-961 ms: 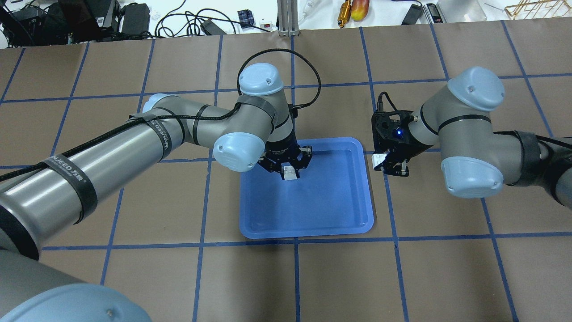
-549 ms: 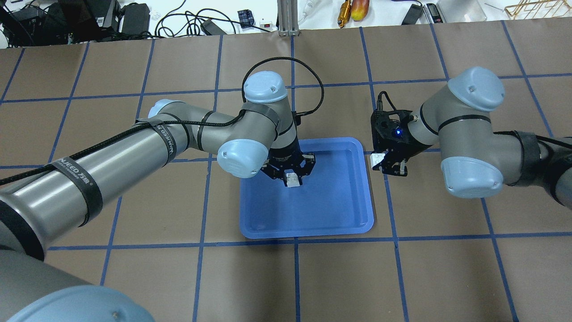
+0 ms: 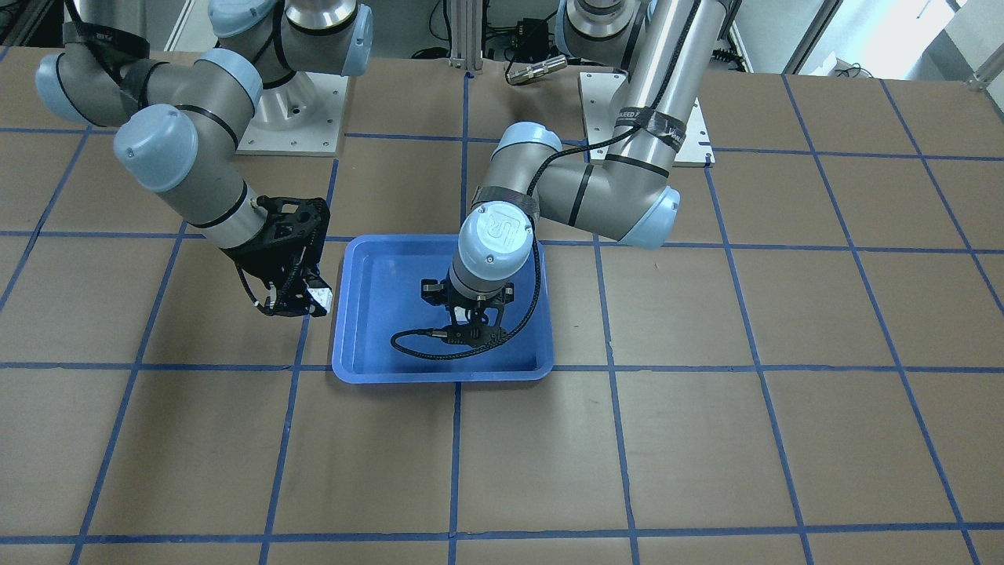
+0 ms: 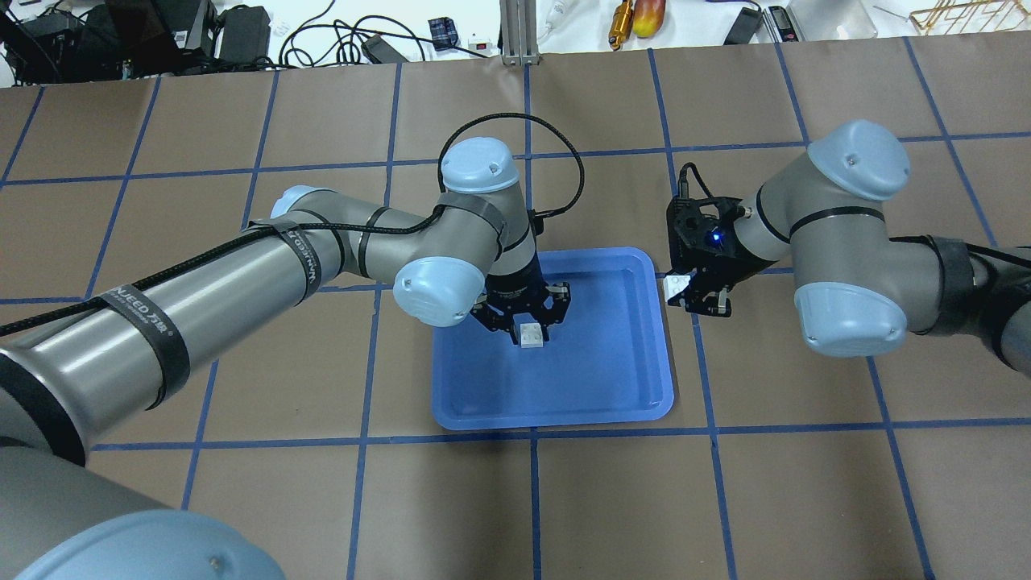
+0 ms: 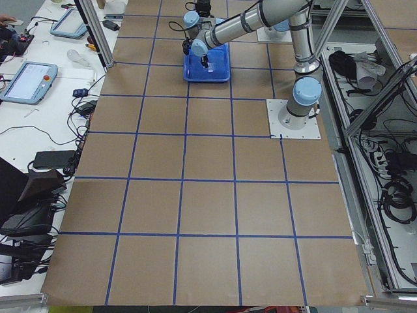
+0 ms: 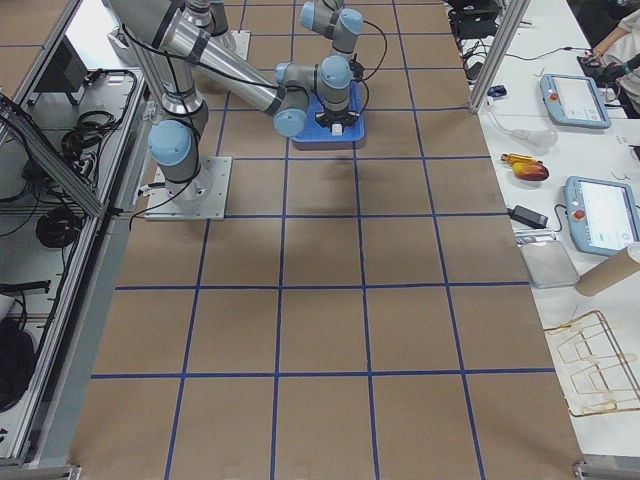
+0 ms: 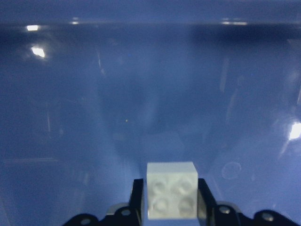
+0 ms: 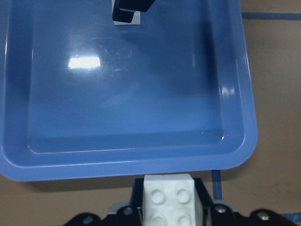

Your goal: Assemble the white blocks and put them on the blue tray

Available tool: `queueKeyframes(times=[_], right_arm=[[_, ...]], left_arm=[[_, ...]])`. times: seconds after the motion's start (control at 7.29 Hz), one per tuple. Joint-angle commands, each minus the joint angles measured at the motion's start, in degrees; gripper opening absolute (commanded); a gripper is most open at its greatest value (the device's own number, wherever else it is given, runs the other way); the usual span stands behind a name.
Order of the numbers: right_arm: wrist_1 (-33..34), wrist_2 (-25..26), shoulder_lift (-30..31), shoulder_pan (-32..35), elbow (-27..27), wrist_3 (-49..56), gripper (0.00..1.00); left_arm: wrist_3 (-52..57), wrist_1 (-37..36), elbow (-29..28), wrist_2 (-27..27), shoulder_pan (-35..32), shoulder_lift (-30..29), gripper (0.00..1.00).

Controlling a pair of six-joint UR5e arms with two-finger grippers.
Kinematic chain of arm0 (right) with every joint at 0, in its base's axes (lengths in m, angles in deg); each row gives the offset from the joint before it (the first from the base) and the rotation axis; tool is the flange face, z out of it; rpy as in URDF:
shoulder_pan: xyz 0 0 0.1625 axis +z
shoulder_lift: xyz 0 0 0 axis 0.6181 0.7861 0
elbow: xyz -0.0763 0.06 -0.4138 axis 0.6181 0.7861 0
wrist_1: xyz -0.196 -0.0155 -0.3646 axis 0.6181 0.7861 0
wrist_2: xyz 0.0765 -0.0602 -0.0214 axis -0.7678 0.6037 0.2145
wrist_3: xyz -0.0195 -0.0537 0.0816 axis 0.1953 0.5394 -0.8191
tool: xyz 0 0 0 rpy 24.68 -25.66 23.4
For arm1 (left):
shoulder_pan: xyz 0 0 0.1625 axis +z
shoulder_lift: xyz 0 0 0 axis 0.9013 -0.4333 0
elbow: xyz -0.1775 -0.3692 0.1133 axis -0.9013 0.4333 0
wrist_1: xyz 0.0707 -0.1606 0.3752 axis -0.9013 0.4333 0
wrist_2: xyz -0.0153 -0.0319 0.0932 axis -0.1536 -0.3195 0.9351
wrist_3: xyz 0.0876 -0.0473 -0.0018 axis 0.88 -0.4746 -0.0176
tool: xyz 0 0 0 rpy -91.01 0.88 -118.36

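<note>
White blocks number two: one block [image 4: 530, 335] is being released by the left end effector [image 7: 171, 207] over the single blue tray [image 4: 556, 419]; the other block [image 4: 675, 283] is gripped in the right end effector [image 8: 168, 209], just beside the tray's rim.

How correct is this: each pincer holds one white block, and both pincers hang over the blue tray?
Two details are wrong. Only the right pincer still holds a white block; the left is letting its block go. Also, only the left pincer hangs over the blue tray; the right pincer hangs beside it, outside the rim, over the brown table. The overhead exterior view shows this.
</note>
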Motion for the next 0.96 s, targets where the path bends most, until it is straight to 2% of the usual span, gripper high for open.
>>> queueKeyframes(times=[0.0,0.14,0.27,0.41,0.69,0.82], right_arm=[[0.26,-0.23,-0.88,1.17,0.57,-0.83,0.00],[2.61,-0.32,-1.76,3.18,0.75,-1.35,0.00],[6.03,-0.32,-3.60,5.73,0.84,-5.80,0.00],[11.20,-0.06,-6.05,7.67,0.84,-10.71,0.00],[14.92,-0.32,-8.62,10.92,0.76,-13.83,0.00],[17.38,-0.32,-9.67,12.50,0.67,-15.75,0.00]], left_arm=[[-0.53,-0.04,-0.08,-0.12,-0.50,0.30,0.77],[-0.88,0.48,-0.60,0.14,-0.24,1.52,0.92],[-0.36,0.92,-0.69,0.58,0.72,2.49,1.00],[0.16,2.06,-0.61,0.75,3.42,3.28,1.00],[4.98,3.37,-0.69,0.32,9.75,4.60,1.00],[6.05,4.52,-0.69,0.14,10.91,4.96,0.99]])
